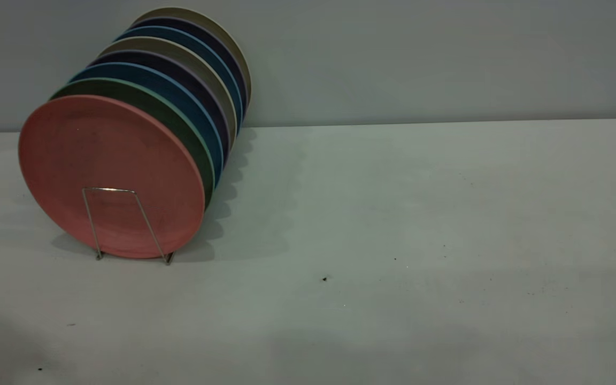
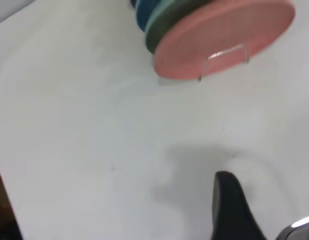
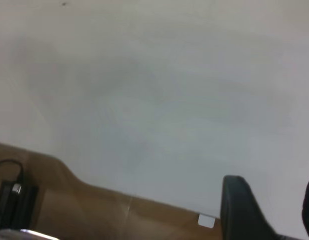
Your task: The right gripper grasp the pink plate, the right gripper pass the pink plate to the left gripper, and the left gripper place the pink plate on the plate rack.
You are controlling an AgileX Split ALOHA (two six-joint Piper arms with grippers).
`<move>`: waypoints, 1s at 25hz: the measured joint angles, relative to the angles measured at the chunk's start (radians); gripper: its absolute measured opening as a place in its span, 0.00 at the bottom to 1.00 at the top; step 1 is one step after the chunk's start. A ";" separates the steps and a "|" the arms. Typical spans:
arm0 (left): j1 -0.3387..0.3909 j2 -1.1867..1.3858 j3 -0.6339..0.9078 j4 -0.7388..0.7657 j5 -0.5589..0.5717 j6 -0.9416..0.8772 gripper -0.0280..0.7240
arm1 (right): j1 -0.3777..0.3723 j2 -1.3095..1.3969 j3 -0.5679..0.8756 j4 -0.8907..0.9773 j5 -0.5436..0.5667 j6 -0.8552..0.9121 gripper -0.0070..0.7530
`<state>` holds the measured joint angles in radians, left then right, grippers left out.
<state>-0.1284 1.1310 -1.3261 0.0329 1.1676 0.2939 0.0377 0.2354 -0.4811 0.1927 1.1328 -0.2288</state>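
Pink plate (image 1: 110,171) upright, frontmost in plate rack (image 1: 126,224).
Round, salmon, faintly scuffed, at 9 o'clock; my fingers' spread: part open on both hands.

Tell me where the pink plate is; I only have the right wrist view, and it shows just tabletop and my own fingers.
Observer: The pink plate stands upright in the plate rack, at the left of the exterior view.
Operator: Which slot?
Observer: The front one, with the rack's front wire loop across its face and the green plate right behind it.
Operator: Is the left gripper holding it?
Observer: No. The left gripper is open over the table, apart from the plate.
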 joint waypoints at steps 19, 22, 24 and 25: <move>0.000 -0.627 0.680 -0.051 -0.006 -0.215 0.60 | 0.062 -0.006 0.008 0.000 -0.001 0.019 0.43; 0.000 -0.724 0.773 -0.052 -0.033 -0.237 0.60 | 0.062 -0.006 0.008 0.001 -0.001 0.019 0.43; 0.000 -0.781 0.828 -0.052 -0.041 -0.240 0.60 | 0.062 -0.006 0.008 0.001 -0.001 0.019 0.43; 0.000 -0.799 0.835 -0.052 -0.039 -0.243 0.60 | 0.062 -0.006 0.008 0.001 -0.001 0.019 0.43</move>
<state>-0.1284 0.3319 -0.4913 -0.0189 1.1281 0.0512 0.0995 0.2289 -0.4726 0.1935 1.1319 -0.2101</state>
